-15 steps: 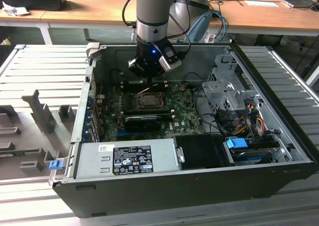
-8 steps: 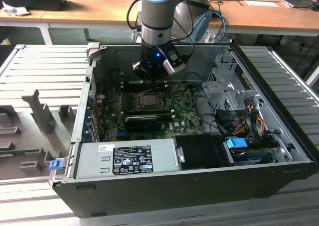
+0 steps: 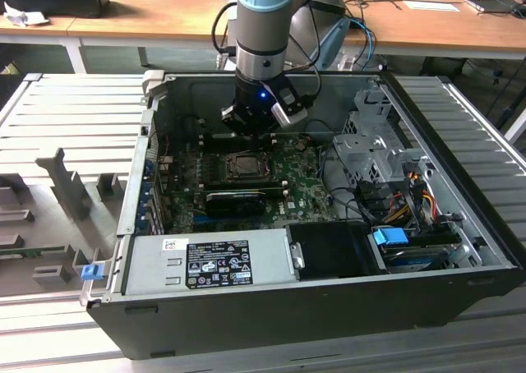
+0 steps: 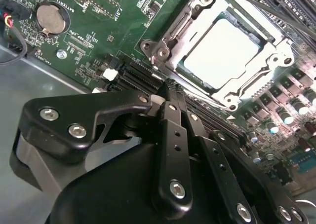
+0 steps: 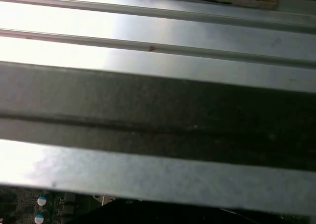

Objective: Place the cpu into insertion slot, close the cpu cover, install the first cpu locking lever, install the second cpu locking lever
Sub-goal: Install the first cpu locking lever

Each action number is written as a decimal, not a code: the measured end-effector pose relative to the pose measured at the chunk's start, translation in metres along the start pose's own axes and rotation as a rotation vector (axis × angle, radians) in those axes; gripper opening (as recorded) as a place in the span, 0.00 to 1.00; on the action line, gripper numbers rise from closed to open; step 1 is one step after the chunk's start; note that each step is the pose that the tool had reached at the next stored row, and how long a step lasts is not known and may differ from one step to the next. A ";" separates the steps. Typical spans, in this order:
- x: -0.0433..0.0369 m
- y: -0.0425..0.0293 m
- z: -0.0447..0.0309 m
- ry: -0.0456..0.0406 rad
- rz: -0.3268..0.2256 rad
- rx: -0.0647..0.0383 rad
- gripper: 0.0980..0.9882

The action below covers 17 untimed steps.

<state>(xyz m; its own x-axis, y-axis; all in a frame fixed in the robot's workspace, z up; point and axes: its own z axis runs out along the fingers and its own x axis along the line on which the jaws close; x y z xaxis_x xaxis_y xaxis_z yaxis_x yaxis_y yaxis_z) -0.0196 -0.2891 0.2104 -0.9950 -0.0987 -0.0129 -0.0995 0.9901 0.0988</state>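
Cpu (image 4: 222,49) flat, face-up under closed cpu cover (image 4: 276,51); end effector (image 4: 170,88) pressed together, empty.

One open computer case (image 3: 460,307) holds one green motherboard (image 4: 113,31), one chip (image 4: 222,49) under one metal cover (image 4: 276,54), one round coin battery (image 4: 49,18), one labelled power supply (image 3: 205,262), one blue-handled drive (image 3: 393,237).

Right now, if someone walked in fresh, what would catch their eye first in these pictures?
Probably the open computer case in the exterior view, with the arm reaching down into it over the green board. In the second wrist view the black gripper hangs close beside the socket, where the pale cpu sits in the insertion slot with the silver cpu cover lying down around it.
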 end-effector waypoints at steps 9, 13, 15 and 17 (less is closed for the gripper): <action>-0.0011 -0.0011 0.0050 0.0001 0.000 0.001 0.01; -0.0015 -0.0013 0.0059 0.0005 0.000 0.005 0.01; -0.0015 -0.0014 0.0066 0.0009 0.000 0.009 0.01; -0.0015 -0.0017 0.0079 0.0007 0.000 0.009 0.01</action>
<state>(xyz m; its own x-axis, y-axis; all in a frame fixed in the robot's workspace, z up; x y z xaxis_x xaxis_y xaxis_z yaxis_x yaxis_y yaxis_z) -0.0180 -0.2898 0.2024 -0.9950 -0.0988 -0.0122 -0.0995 0.9910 0.0897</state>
